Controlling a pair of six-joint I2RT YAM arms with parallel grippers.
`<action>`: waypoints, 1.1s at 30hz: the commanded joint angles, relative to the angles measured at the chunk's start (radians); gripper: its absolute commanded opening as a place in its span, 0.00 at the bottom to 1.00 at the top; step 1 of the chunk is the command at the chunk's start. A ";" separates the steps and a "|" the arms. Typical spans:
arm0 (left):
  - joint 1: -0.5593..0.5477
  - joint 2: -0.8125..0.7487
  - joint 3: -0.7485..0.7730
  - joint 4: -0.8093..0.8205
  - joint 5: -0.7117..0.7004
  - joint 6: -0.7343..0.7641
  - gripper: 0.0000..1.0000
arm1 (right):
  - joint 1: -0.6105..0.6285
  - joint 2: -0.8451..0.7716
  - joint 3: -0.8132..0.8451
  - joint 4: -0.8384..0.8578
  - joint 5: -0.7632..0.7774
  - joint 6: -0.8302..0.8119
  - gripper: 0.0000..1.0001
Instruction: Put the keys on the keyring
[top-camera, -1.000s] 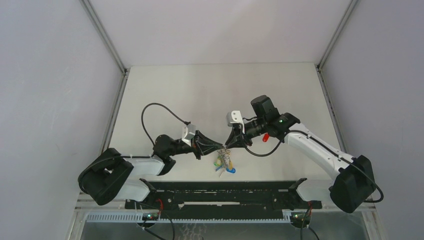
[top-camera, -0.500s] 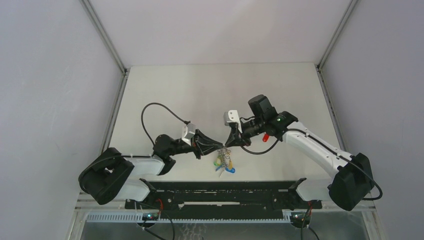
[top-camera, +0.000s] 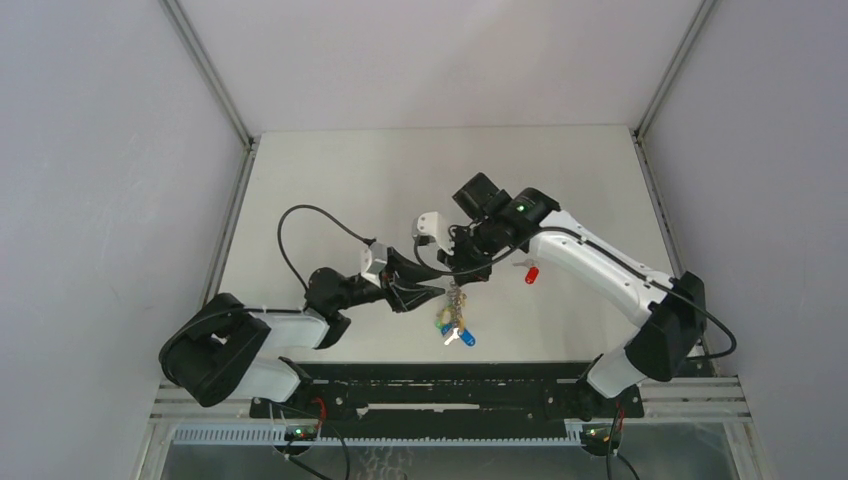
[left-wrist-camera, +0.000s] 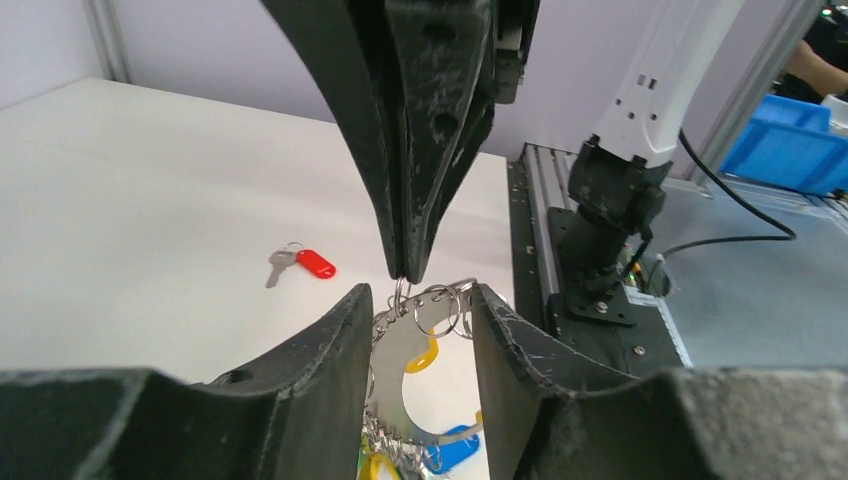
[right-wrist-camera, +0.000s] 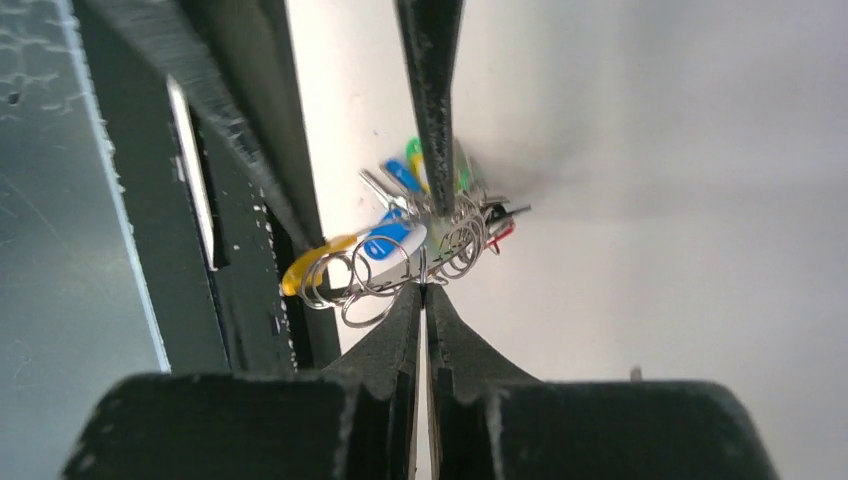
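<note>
Keyring (left-wrist-camera: 402, 372) with coloured-key bunch hangs between both grippers, above table (top-camera: 330, 180). Left gripper (left-wrist-camera: 420, 305) clamps its grey metal from both sides; arm low, reaching right. Right gripper (right-wrist-camera: 425, 292) squeezed closed, tips pinching small wire loop of keyring; arm bent over from right. Red key (top-camera: 531, 272) lies on table, apart, beside right arm.

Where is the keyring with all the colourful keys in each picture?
Top external: the keyring is mid-picture, just below the right gripper.
Left wrist: the keyring is at bottom centre, between the fingers of the left gripper.
Right wrist: the keyring is in the middle, just above that camera's own gripper.
Shared landmark: the right gripper's shut tips, pinching a small wire ring of the bunch.
</note>
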 joint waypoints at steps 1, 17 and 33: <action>0.008 -0.023 0.007 0.023 -0.085 0.058 0.48 | 0.041 0.061 0.134 -0.152 0.227 0.109 0.00; 0.008 -0.090 -0.050 -0.161 -0.276 0.139 0.54 | 0.054 0.199 0.213 -0.126 0.265 0.173 0.00; 0.008 -0.415 -0.054 -0.785 -0.758 0.152 0.66 | -0.184 0.397 0.095 0.400 -0.016 0.308 0.03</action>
